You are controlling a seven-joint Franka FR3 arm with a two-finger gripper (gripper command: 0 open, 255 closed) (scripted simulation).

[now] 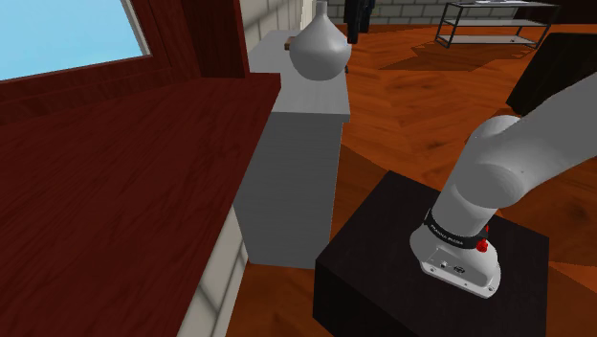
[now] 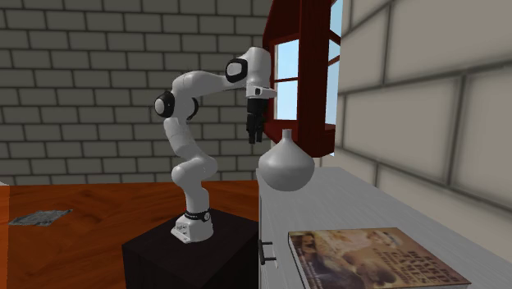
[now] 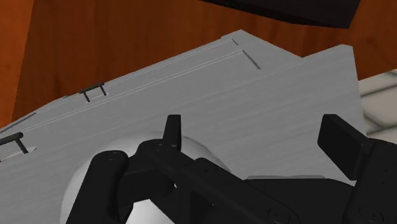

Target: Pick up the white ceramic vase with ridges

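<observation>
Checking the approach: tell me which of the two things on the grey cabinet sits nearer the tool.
The pear-shaped grey-white vase, upright, close by the open tool. The book lies flat at the other end of the cabinet.

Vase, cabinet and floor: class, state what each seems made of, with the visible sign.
Vase: plain pale grey, smooth, with a soft highlight; possibly glazed ceramic, though no ridges or texture confirm it. Cabinet: grey with faint streaks, perhaps painted wood. Floor: orange-brown with darker grain streaks, so it looks like wood.
</observation>
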